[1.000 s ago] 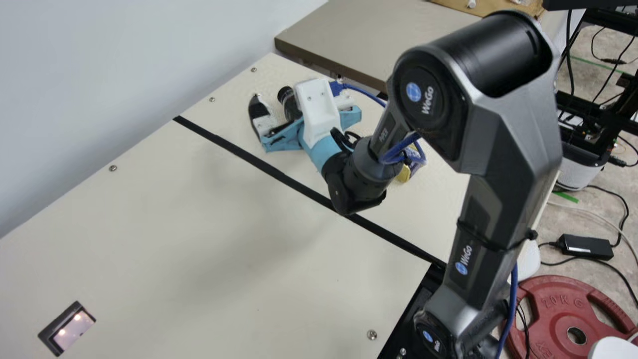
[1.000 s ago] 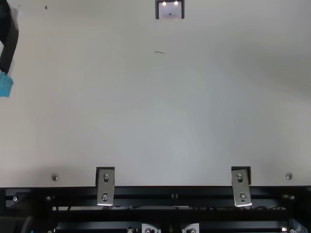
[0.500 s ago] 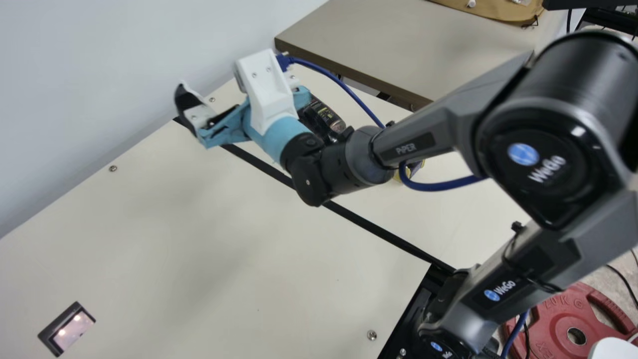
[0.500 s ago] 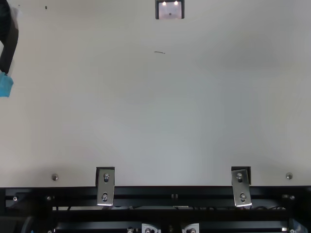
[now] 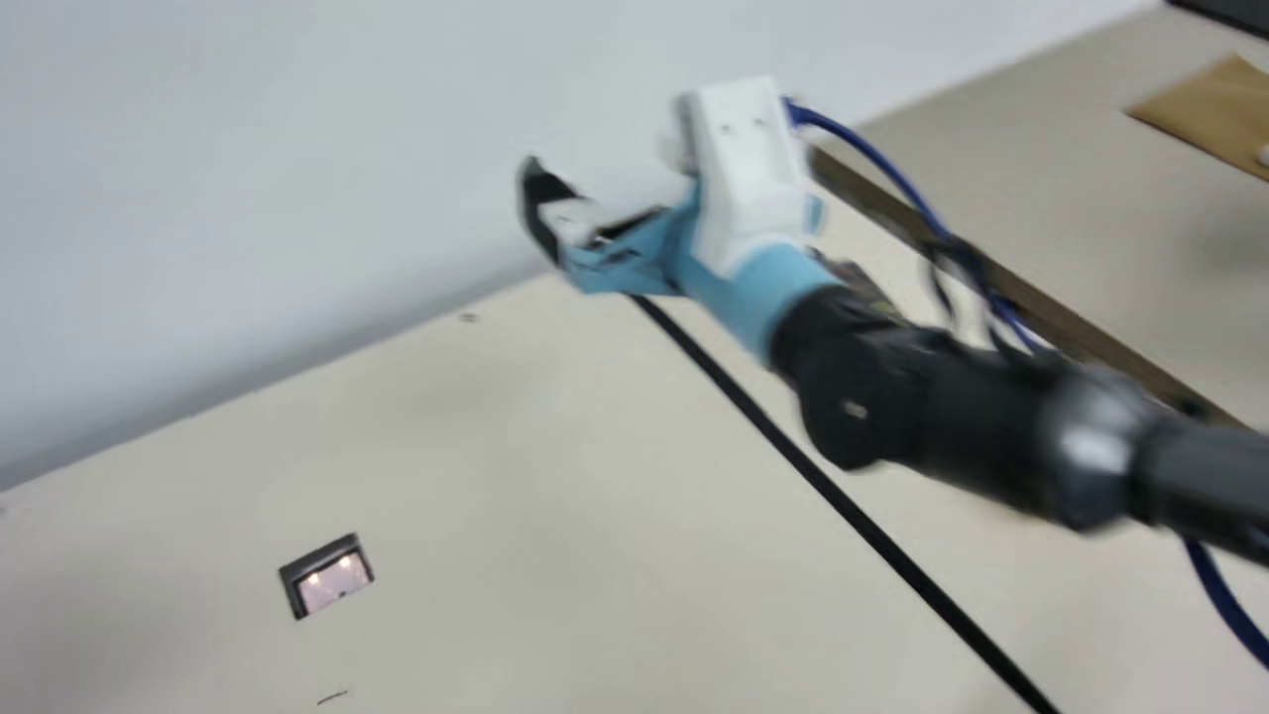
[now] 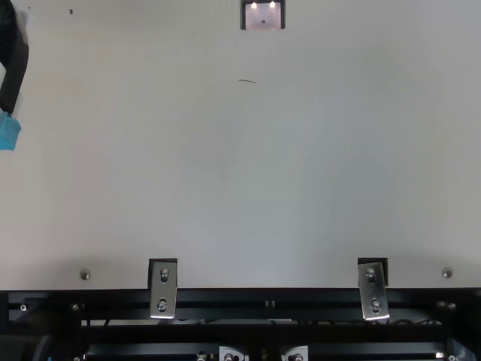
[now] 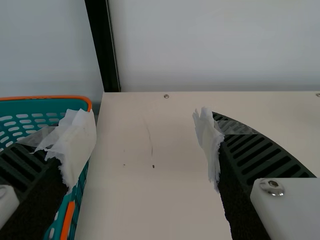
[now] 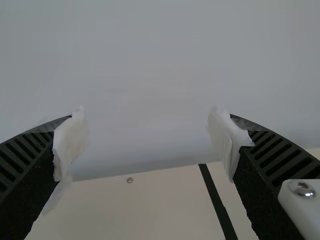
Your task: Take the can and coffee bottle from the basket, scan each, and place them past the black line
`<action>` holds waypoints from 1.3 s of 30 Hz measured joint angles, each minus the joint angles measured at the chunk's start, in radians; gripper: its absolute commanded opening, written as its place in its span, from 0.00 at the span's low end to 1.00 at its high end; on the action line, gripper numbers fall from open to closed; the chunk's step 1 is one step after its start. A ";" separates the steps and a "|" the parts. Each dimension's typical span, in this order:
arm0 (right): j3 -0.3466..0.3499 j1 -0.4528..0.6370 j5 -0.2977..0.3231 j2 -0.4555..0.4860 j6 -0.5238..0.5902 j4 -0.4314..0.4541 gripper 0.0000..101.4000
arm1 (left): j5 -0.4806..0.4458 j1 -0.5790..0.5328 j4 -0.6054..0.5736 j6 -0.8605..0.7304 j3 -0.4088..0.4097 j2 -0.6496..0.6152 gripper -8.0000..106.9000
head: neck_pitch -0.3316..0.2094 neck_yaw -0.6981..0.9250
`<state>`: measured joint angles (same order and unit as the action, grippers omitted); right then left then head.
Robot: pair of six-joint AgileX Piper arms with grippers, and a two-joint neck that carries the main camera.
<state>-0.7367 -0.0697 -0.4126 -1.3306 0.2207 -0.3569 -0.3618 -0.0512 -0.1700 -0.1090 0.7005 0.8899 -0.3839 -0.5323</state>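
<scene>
Main view, blurred: the right tool [image 5: 575,223] reaches in front of a pale wall [image 5: 347,149], near the far edge of a cream bench [image 5: 615,476]. Its wrist view shows the two ribbed fingers spread wide, nothing between them. A dark item [image 5: 861,283], apparently the coffee bottle, lies mostly hidden behind the right arm, on the far side of the black line [image 5: 793,451] from the lit scanner [image 5: 337,583]. Top view: the left tool [image 6: 15,68] is at the left edge. Its wrist view shows it wide and holding nothing, one finger overlapping a teal, orange-rimmed basket [image 7: 50,97].
</scene>
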 measured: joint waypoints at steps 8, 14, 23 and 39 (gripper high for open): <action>-0.005 -0.006 0.180 0.129 0.020 0.000 1.00 | 0.000 0.000 0.000 0.000 0.000 0.000 0.85 | -0.015 0.148; 0.000 0.022 0.352 0.267 0.030 0.005 1.00 | 0.000 0.000 0.000 0.000 0.000 0.000 0.85 | -0.015 0.174; 0.011 0.091 0.636 0.500 -0.010 0.043 1.00 | 0.000 0.000 0.000 0.000 0.000 0.000 0.85 | -0.015 0.169; 0.104 0.181 1.048 0.894 -0.037 0.020 1.00 | 0.000 0.000 0.000 0.000 0.000 0.000 0.85 | 0.010 0.133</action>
<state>-0.6326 0.1113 0.6357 -0.4369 0.1838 -0.3365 -0.3618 -0.0512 -0.1700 -0.1090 0.7005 0.8899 -0.3736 -0.3992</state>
